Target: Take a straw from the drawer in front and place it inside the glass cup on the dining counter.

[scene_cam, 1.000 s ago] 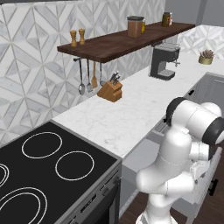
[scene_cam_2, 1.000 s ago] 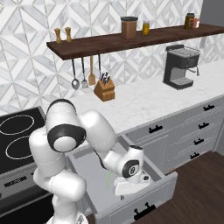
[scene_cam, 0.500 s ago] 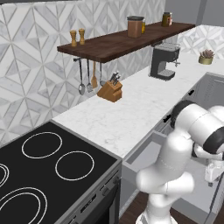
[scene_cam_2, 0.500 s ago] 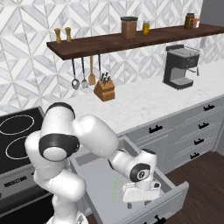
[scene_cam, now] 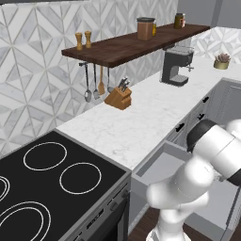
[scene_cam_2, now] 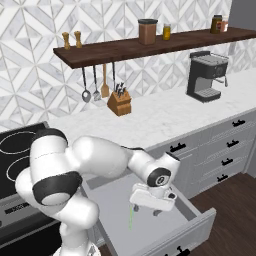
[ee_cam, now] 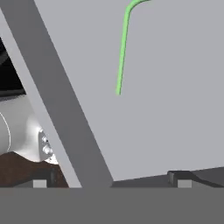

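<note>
The drawer [scene_cam_2: 200, 220] stands pulled out below the marble worktop, also seen as the drawer [scene_cam: 162, 162] in the left base view. On its grey floor lies the green straw [scene_cam_2: 131, 218], near the left side. My gripper [scene_cam_2: 146, 210] hangs open over the drawer floor, just right of the straw, fingers pointing down and empty. In the hand view the straw [ee_cam: 122, 52] lies ahead of my gripper [ee_cam: 111, 183], with one end bent; the drawer's side wall [ee_cam: 57, 100] crosses diagonally. The glass cup and the dining counter are out of view.
A black stove [scene_cam: 42, 188] sits left of the drawer. On the worktop stand a knife block [scene_cam_2: 119, 103] and a coffee machine [scene_cam_2: 206, 76], under a wooden shelf [scene_cam_2: 150, 46]. Closed drawers [scene_cam_2: 230, 150] line the right; dark wood floor lies below.
The drawer has slid further out. My open gripper went along with its front edge, then drew back left over the drawer floor towards the straw.
</note>
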Motion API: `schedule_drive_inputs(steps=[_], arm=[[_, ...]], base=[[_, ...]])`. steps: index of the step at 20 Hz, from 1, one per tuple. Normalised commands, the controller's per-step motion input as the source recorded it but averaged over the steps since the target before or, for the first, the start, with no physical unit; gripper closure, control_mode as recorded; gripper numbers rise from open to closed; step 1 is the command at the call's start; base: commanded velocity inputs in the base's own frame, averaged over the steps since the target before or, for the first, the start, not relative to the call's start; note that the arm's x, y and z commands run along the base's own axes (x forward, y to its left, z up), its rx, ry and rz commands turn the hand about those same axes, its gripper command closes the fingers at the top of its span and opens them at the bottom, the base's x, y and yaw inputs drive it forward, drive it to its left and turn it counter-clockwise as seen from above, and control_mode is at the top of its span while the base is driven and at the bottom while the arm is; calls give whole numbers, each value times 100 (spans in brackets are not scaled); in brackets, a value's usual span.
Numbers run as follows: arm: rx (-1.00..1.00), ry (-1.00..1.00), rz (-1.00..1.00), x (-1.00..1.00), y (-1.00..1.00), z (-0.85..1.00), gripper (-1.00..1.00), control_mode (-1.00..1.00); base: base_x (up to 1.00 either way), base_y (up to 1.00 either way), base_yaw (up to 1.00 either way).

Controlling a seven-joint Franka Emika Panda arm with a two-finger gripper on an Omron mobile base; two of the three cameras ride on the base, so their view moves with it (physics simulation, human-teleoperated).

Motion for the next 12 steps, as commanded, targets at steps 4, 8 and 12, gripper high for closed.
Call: schedule_drive_inputs(steps=[4,8,12], arm=[[8,0,-50,32,53,5,-100,-100],[2,1,-62,25,40,0,-100,-100],[-1,4,-66,30,32,-1,-100,-100]], base=[[0,0,0],[0,0,0],[0,0,0]])
